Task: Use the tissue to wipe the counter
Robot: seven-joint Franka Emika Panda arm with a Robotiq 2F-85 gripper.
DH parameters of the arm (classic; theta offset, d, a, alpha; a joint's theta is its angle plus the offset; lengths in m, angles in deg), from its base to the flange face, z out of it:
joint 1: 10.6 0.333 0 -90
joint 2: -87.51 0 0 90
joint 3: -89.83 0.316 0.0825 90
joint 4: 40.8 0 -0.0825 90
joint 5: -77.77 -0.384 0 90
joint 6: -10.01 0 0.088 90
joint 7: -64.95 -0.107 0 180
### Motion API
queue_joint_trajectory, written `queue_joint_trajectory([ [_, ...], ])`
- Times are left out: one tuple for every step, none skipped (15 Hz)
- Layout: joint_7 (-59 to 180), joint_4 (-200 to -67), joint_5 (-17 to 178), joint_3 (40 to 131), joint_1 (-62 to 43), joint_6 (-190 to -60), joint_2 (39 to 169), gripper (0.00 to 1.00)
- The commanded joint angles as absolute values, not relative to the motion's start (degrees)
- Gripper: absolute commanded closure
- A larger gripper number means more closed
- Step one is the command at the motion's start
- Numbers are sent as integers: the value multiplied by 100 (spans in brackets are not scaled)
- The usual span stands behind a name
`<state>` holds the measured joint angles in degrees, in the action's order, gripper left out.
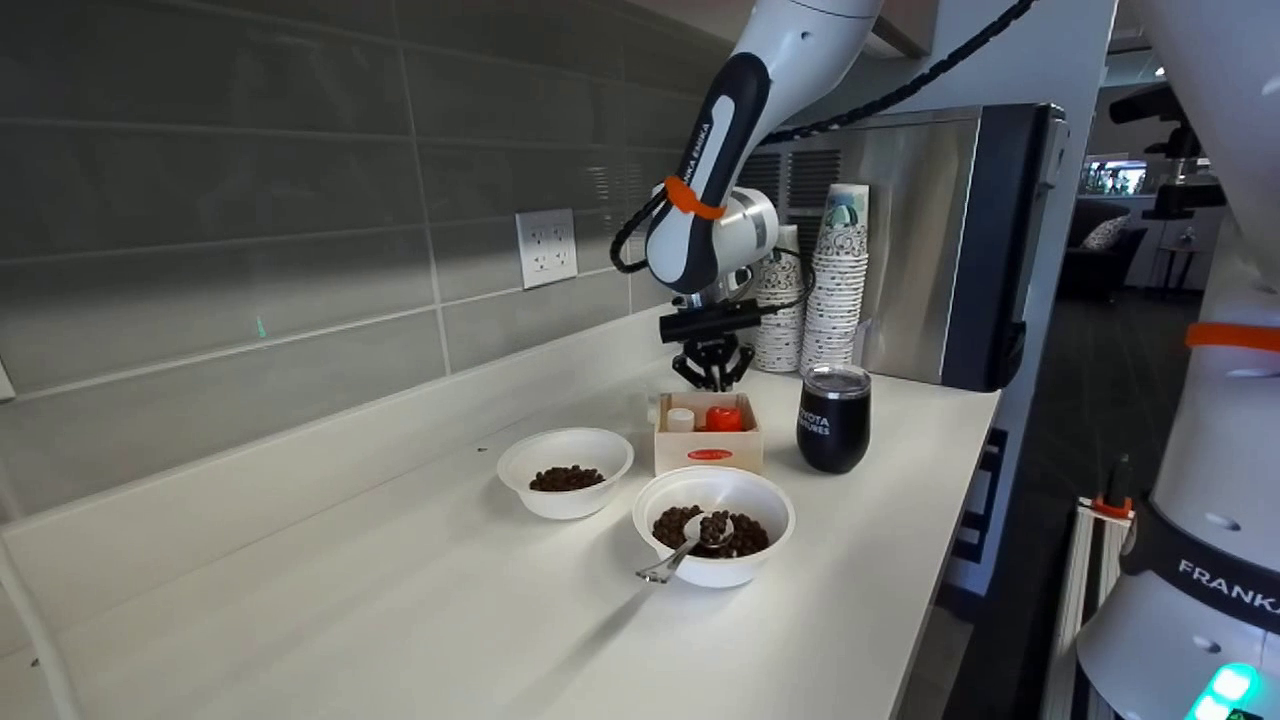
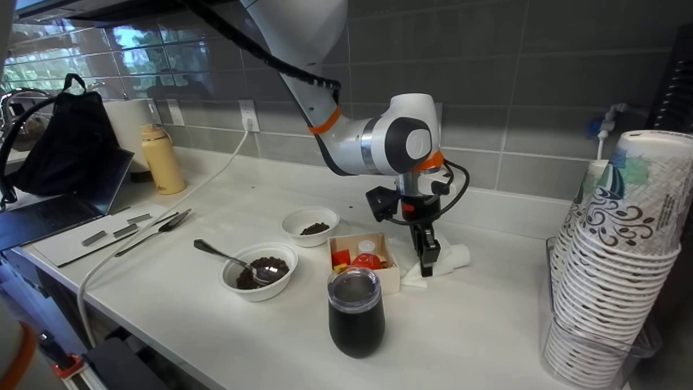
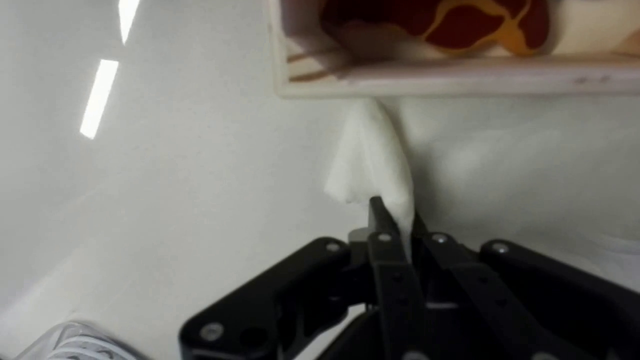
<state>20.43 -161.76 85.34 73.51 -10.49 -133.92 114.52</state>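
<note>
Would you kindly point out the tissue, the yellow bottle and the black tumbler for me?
Tissue [image 3: 384, 160]: wrist view, on its folded part.
Yellow bottle [image 2: 163, 165]: an exterior view, middle of its body.
Black tumbler [image 1: 838, 432]: an exterior view, its body below the lid.

The tissue [image 3: 381, 160] looks papery and matt, the counter [image 3: 200, 175] smooth (glossy in patches), the box [image 1: 709, 440] wooden.

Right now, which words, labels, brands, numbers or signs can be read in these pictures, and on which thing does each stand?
"FRANKA", last letter cut by the picture edge: robot base.
"NKA EMIKA", start unclear: robot arm.
"OYOTA" above "TURES", beginnings unclear: black tumbler.
Too small or blurred to read: red label on the wooden box; mark on the yellow bottle.
</note>
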Motion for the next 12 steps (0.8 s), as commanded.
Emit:
queue_joint_trajectory([
  [1463, -16385, 9069, 6809, -824, -13239, 11270, 98],
  [1293, -16467, 9229, 6642, -817, -13284, 11253, 98],
  [1157, -16525, 9348, 6513, -844, -13284, 11250, 98],
  [1099, -16578, 9405, 6430, -916, -13291, 11260, 98],
  [1021, -16648, 9458, 6352, -942, -13268, 11244, 98],
  [993, -16682, 9495, 6285, -984, -13262, 11272, 98],
  [1007, -16736, 9483, 6270, -1034, -13275, 11263, 98],
  [1056, -16764, 9456, 6290, -1072, -13312, 11267, 98],
  [1159, -16806, 9382, 6370, -1112, -13376, 11239, 98],
  [1193, -16818, 9376, 6428, -1097, -13432, 11224, 98],
  [1281, -16847, 9306, 6545, -1100, -13476, 11170, 98],
  [1373, -16888, 9217, 6699, -1096, -13503, 11098, 98],
])
